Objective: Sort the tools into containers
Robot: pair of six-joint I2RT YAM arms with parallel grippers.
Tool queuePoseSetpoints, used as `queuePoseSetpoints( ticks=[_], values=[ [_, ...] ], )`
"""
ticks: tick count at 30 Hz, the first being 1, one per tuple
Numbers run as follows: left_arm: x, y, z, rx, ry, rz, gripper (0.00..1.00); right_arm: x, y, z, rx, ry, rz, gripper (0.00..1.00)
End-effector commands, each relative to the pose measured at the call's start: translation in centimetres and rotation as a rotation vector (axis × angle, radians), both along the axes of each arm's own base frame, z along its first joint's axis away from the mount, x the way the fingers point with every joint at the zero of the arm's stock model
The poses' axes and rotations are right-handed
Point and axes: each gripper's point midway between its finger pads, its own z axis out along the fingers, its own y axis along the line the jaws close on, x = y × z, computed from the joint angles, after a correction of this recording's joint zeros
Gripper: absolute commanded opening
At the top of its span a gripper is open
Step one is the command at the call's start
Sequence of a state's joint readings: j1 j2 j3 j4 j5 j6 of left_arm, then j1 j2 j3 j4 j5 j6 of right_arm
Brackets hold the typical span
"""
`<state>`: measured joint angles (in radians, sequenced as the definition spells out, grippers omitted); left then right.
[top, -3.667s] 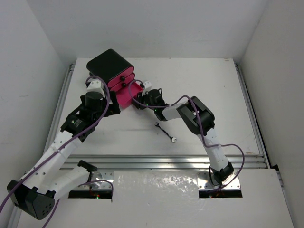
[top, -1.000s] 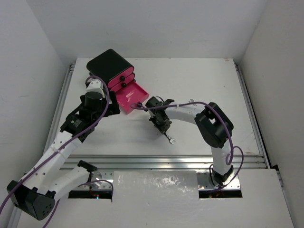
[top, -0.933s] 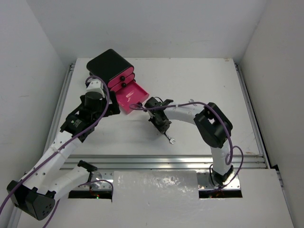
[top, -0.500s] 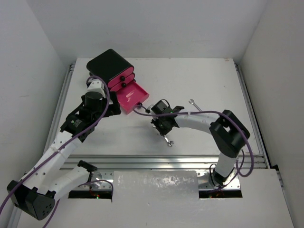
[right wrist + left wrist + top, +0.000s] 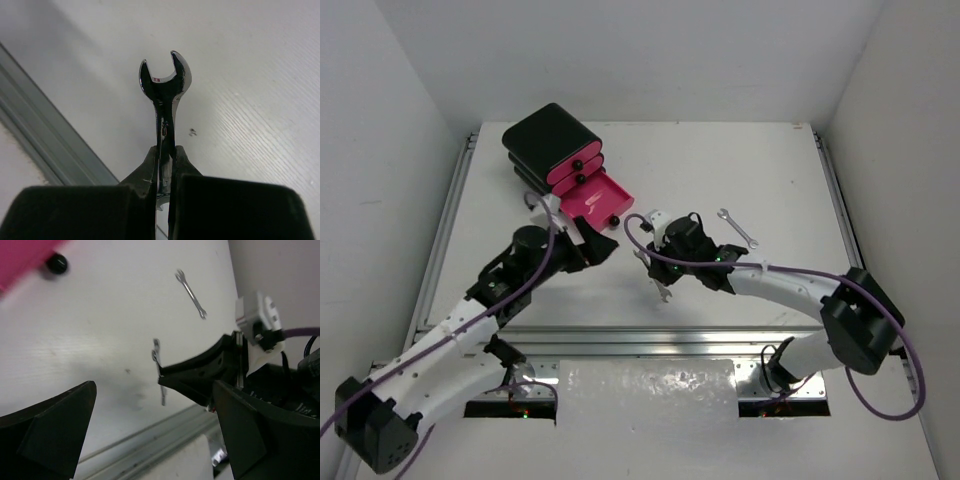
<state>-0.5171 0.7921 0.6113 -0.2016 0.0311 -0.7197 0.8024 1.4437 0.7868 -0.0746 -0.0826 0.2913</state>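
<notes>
Grip was firm: your right gripper (image 5: 164, 152) was clenched on the thin silver open-ended wrench (image 5: 163, 95) over the table's (image 5: 770, 170) near middle, its long axis running across the fingertips. The open magenta-pink drawer (image 5: 610, 190) lay far and left, nearer your left gripper (image 5: 595, 243), whose fingers gaped. The right wrist view proved the clamp; the top view placed the drawer.

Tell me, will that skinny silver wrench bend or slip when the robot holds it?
Probably stiff: the wrench lies straight across the right gripper with no sag. It looks thin, so likely light. Its shiny metal may be slippery, and the gripper pinches only the narrow shaft, so it might twist or slide a little.
</notes>
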Motion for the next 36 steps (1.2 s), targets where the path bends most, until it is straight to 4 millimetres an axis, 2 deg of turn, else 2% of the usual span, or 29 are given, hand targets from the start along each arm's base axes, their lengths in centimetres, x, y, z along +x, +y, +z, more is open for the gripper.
queuePoseSetpoints(
  ticks=[1,2,5,9,10,15,18,22,23,24,25,26,27,28,29,30,31,32,33,34,35,36],
  values=[
    [0.3,-4.8,3.7,-0.218,-0.064,-0.048,1.00,0.2,3.5,6.0,0.239,-0.093,0.033,0.00],
    [0.8,-5.5,2.8,-0.213,-0.039,-0.045,1.00,0.0,3.7,6.3,0.249,-0.094,0.038,0.00],
    [1.6,-6.8,1.8,-0.232,-0.011,-0.039,0.96,-0.6,4.4,7.2,0.284,-0.099,0.062,0.00],
    [2.6,-6.9,1.1,-0.223,0.000,0.005,0.86,-1.2,4.8,8.0,0.318,-0.096,0.073,0.00],
    [2.7,-7.0,0.9,-0.218,0.002,0.008,0.79,-1.3,4.9,8.2,0.324,-0.096,0.076,0.00],
    [3.1,-7.0,0.2,-0.202,0.010,0.018,0.57,-1.6,5.2,9.0,0.347,-0.094,0.093,0.00],
    [3.1,-7.2,-0.3,-0.197,0.023,0.014,0.39,-1.5,5.4,9.5,0.364,-0.097,0.089,0.00],
    [3.1,-7.6,-0.7,-0.195,0.029,-0.003,0.05,-1.4,5.8,10.1,0.382,-0.097,0.091,0.00],
    [3.2,-7.7,-0.6,-0.188,0.024,-0.006,0.00,-1.4,5.8,10.1,0.382,-0.098,0.088,0.00],
    [3.3,-7.7,-0.9,-0.176,0.034,-0.003,0.00,-1.3,5.9,10.2,0.384,-0.099,0.086,0.00],
    [3.6,-7.5,-0.9,-0.167,0.031,0.011,0.00,-1.3,5.7,10.0,0.382,-0.096,0.080,0.12],
    [3.9,-7.4,-0.6,-0.158,0.022,0.020,0.00,-1.0,5.4,10.1,0.376,-0.106,0.053,0.27],
    [4.1,-7.1,-1.2,-0.123,0.039,0.038,0.00,-0.8,4.9,9.7,0.357,-0.102,0.021,0.45],
    [5.0,-6.2,-1.2,-0.086,0.029,0.099,0.00,-0.6,4.1,9.1,0.343,-0.087,-0.032,0.74],
    [6.2,-5.6,0.3,-0.055,-0.007,0.132,0.00,0.4,2.9,9.4,0.320,-0.126,-0.108,0.98],
    [6.8,-4.8,-0.4,0.007,0.012,0.163,0.00,0.4,1.8,8.7,0.275,-0.120,-0.146,0.99],
    [8.5,-3.4,1.3,0.063,-0.032,0.214,0.00,0.7,0.9,8.5,0.249,-0.129,-0.187,0.99],
    [9.5,-2.7,0.5,0.130,-0.014,0.235,0.00,1.3,-0.4,8.9,0.225,-0.165,-0.248,0.99],
    [10.4,-2.0,0.6,0.182,-0.015,0.252,0.00,1.0,-1.4,8.4,0.184,-0.158,-0.269,0.99],
    [12.6,-0.3,3.1,0.227,-0.062,0.300,0.00,1.1,-2.0,8.5,0.163,-0.173,-0.276,0.99],
    [13.5,0.5,3.2,0.272,-0.050,0.316,0.00,1.0,-2.6,8.5,0.147,-0.180,-0.282,0.99],
    [14.2,1.3,1.2,0.361,0.012,0.321,0.00,0.8,-3.4,8.8,0.126,-0.198,-0.283,0.99]
  ],
)
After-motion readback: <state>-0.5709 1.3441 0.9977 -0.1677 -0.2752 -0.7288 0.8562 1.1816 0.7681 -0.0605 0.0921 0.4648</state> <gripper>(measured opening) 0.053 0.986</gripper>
